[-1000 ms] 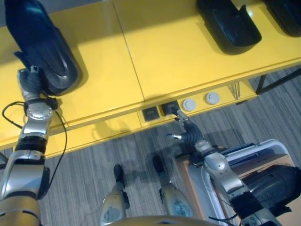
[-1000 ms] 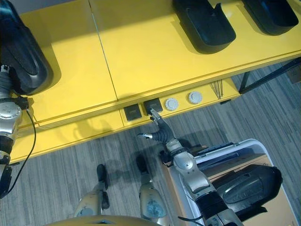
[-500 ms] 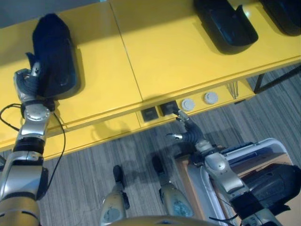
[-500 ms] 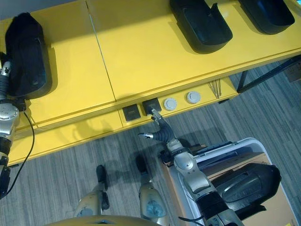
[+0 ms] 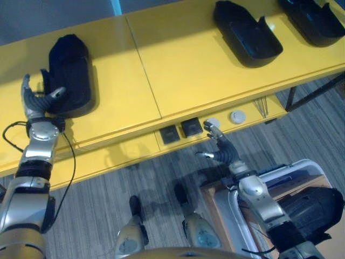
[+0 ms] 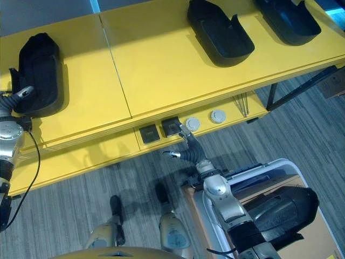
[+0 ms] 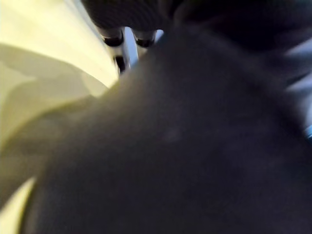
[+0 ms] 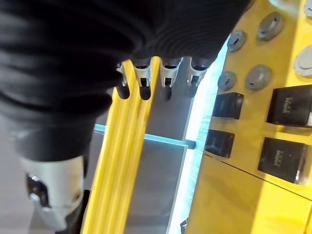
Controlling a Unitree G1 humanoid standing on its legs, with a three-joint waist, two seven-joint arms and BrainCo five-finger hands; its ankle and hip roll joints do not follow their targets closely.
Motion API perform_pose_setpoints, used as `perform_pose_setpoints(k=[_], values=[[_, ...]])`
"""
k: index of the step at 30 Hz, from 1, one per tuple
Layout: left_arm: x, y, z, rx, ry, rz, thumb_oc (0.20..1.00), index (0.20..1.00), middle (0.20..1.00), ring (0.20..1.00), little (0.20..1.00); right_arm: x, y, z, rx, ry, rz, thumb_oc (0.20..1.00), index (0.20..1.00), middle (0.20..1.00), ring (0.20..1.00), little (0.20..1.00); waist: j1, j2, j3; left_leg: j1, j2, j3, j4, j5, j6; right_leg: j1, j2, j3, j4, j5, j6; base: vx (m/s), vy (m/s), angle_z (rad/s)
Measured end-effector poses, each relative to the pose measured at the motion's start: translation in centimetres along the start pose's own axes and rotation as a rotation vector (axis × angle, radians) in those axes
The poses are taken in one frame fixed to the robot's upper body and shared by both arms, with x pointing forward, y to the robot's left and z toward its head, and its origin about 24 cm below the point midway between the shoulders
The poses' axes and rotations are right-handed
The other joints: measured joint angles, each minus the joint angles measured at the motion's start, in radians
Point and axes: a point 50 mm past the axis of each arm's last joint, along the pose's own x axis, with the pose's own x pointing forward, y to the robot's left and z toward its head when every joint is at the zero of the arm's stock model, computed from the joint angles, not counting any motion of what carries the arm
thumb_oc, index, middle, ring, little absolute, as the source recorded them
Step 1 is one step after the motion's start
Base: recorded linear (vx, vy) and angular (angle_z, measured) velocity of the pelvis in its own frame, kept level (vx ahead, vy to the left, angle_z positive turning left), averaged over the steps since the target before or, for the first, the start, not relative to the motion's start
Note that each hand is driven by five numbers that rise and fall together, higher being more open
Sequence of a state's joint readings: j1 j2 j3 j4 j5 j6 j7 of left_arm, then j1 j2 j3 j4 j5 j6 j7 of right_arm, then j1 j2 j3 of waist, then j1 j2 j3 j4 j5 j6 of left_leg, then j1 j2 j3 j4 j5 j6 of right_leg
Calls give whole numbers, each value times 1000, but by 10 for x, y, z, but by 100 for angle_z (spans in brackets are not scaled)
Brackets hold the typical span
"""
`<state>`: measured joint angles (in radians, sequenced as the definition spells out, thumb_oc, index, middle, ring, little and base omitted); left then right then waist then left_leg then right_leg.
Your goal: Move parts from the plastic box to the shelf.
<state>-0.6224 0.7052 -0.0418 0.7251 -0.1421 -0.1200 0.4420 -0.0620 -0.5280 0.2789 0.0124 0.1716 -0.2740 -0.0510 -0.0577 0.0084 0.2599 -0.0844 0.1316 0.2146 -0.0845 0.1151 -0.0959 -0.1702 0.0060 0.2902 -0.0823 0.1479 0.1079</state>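
Left hand point(image 5: 39, 101) sits at the near edge of the yellow shelf point(image 5: 188, 59), fingers spread and relaxed, right against the near end of a black part point(image 5: 69, 75) that lies flat on the shelf's left panel; it grips nothing, though I cannot tell whether the thumb touches the part. Two more black parts lie farther along the shelf, one point(image 5: 247, 33) on the right panel and another point(image 5: 312, 20) at the far right edge. On the other side, the right hand point(image 5: 221, 150) hangs over the grey carpet point(image 5: 108, 178) just below the shelf's front strip, near its dark square sockets point(image 5: 191, 127) and round buttons point(image 5: 237, 116), fingers loose and empty. Behind that arm, low right, the plastic box point(image 6: 269, 167) holds one more black part point(image 6: 283, 210).
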Motion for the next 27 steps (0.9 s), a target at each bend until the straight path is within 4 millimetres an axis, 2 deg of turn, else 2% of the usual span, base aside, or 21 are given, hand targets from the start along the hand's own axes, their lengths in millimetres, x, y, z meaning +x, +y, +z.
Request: perform_pose_setpoints(k=[2, 3, 4, 6, 8, 13, 14, 16, 17, 18, 19, 20, 22, 23, 24, 27], values=[[-1, -1, 2, -7, -14, -5, 1000, 1000, 1000, 1000, 1000, 1, -3, 2, -5, -9, -10, 1000, 1000, 1000, 1000, 1000, 4, 1, -13, 11, 1, -1, 0, -4, 0, 13, -1, -2, 0, -8, 4, 30, -14, 3], [-2, -2, 8, -23, -41, -10, 1000, 1000, 1000, 1000, 1000, 2, -7, 8, -12, -32, -16, 1000, 1000, 1000, 1000, 1000, 9, 1, -13, 23, 1, -2, 0, -6, 0, 27, -1, -3, 0, -9, 5, 31, 4, 9], [-9, 0, 24, -83, -129, -17, 1000, 1000, 1000, 1000, 1000, 4, -13, 25, -24, -102, -30, 1000, 1000, 1000, 1000, 1000, 14, 1, -15, 43, -1, -16, 0, -8, 1, 52, -4, -10, 0, -12, 3, 20, 9, 14], [-18, 1, 34, -123, -202, -30, 1000, 1000, 1000, 1000, 1000, 6, -19, 34, -34, -146, -51, 1000, 1000, 1000, 1000, 1000, 15, 1, -25, 63, -3, -26, 0, -10, 2, 77, -7, -26, 0, -20, 0, 15, 20, 20], [-23, 0, 32, -130, -218, -41, 1000, 1000, 1000, 1000, 1000, 7, -21, 35, -37, -150, -52, 1000, 1000, 1000, 1000, 1000, 36, 3, -74, 70, -4, -25, 0, -22, 5, 85, -7, -26, 0, -29, -1, 8, 18, 5], [-30, 7, 32, -155, -241, -16, 1000, 1000, 1000, 1000, 1000, 11, -21, 39, -41, -174, -45, 1000, 1000, 1000, 1000, 1000, 60, 13, -117, 101, -12, -28, -1, -26, 8, 119, -16, -29, 0, -38, 3, 0, 26, 3], [-44, 12, 35, -183, -282, -9, 1000, 1000, 1000, 1000, 1000, 13, -19, 42, -39, -186, -38, 1000, 1000, 1000, 1000, 1000, 66, 18, -125, 106, -19, -33, -5, -32, 16, 127, -24, -32, 0, -40, 5, -3, 35, 12], [-60, 8, 36, -214, -320, -21, 1000, 1000, 1000, 1000, 1000, 14, -17, 42, -37, -187, -30, 1000, 1000, 1000, 1000, 1000, 77, 23, -132, 108, -25, -44, -5, -33, 18, 137, -32, -44, 0, -44, 8, -2, 28, 16], [-77, 6, 35, -258, -333, -24, 1000, 1000, 1000, 1000, 1000, 18, -10, 44, -29, -199, -3, 680, 680, 680, 680, 680, 85, 25, -141, 107, -30, -51, -6, -37, 18, 136, -37, -49, 0, -46, 7, 6, 11, 12], [-90, 4, 33, -292, -334, -34, 1000, 1000, 1000, 1000, 1000, 20, -4, 45, -33, -206, 24, 573, 573, 573, 573, 573, 94, 26, -146, 102, -33, -54, -6, -39, 17, 137, -40, -52, 0, -47, 8, 14, 0, 10], [-100, 1, 32, -314, -340, -49, 1000, 1000, 1000, 1000, 1000, 22, 1, 46, -44, -210, 48, 354, 354, 354, 354, 354, 99, 25, -150, 106, -35, -58, -5, -39, 18, 136, -41, -53, 0, -48, 8, 1, -4, 14], [-110, -2, 32, -327, -349, -76, 1000, 1000, 1000, 1000, 1000, 24, 7, 46, -44, -214, 73, 216, 216, 216, 216, 216, 116, 21, -152, 102, -35, -64, -4, -37, 20, 138, -42, -60, 0, -50, 8, 1, -12, 19], [-134, -10, 32, -385, -347, -133, 1000, 1000, 1000, 1000, 1000, 32, 24, 48, -44, -230, 134, 200, 200, 200, 200, 200, 164, 9, -159, 95, -36, -80, -4, -36, 20, 140, -42, -73, 0, -52, 6, -8, -7, 22], [-141, -13, 31, -385, -345, -161, 1000, 1000, 1000, 1000, 1000, 36, 32, 48, -47, -230, 161, 200, 200, 200, 200, 200, 173, 3, -163, 91, -36, -85, -4, -35, 21, 139, -43, -80, 0, -53, 6, -9, -1, 14], [-141, -13, 31, -385, -345, -161, 1000, 1000, 1000, 1000, 1000, 36, 32, 48, -47, -230, 161, 200, 200, 200, 200, 200, 173, 3, -163, 91, -36, -85, -4, -35, 21, 139, -43, -80, 0, -53, 6, -8, -1, 26], [-155, -24, 26, -398, -321, -240, 1000, 1000, 1000, 1000, 1000, 48, 51, 45, -6, -214, 195, 200, 200, 200, 200, 200, 238, -16, -167, 67, -40, -119, 0, -27, 21, 137, -48, -107, 0, -59, 6, 5, -17, 31]])
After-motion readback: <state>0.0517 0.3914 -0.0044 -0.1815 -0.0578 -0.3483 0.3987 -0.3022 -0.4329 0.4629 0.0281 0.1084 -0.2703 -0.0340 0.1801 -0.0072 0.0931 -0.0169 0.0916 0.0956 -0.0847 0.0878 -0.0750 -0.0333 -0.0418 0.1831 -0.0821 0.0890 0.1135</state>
